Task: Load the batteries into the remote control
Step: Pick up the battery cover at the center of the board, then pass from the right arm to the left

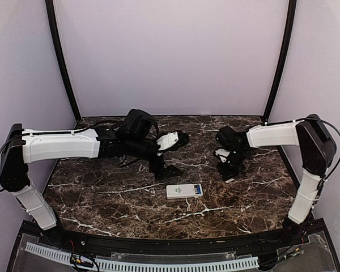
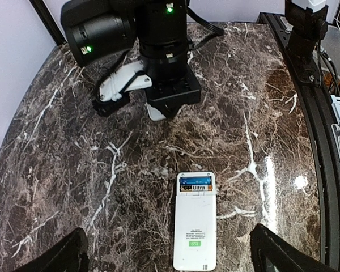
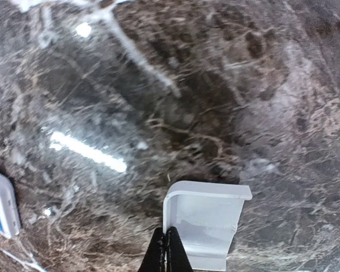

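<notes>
The white remote control point(image 1: 184, 190) lies back side up on the marble table point(image 1: 102, 195). Its battery compartment is uncovered. Two batteries point(image 2: 196, 183), one blue and one black-and-gold, sit side by side in it. My left gripper point(image 2: 171, 258) hangs open above the remote's lower end, with a dark finger point(image 2: 62, 255) out at each side. It touches nothing. My right gripper point(image 3: 169, 235) is shut, its tips pinching the thin side wall of a white battery cover point(image 3: 207, 224). The left wrist view shows that cover point(image 2: 156, 111) under the right gripper point(image 1: 228, 170), just past the remote.
A black rail point(image 2: 314, 113) runs along the table's right edge in the left wrist view. White walls close in the back and sides. In the right wrist view the remote's corner point(image 3: 0, 204) shows at the left edge.
</notes>
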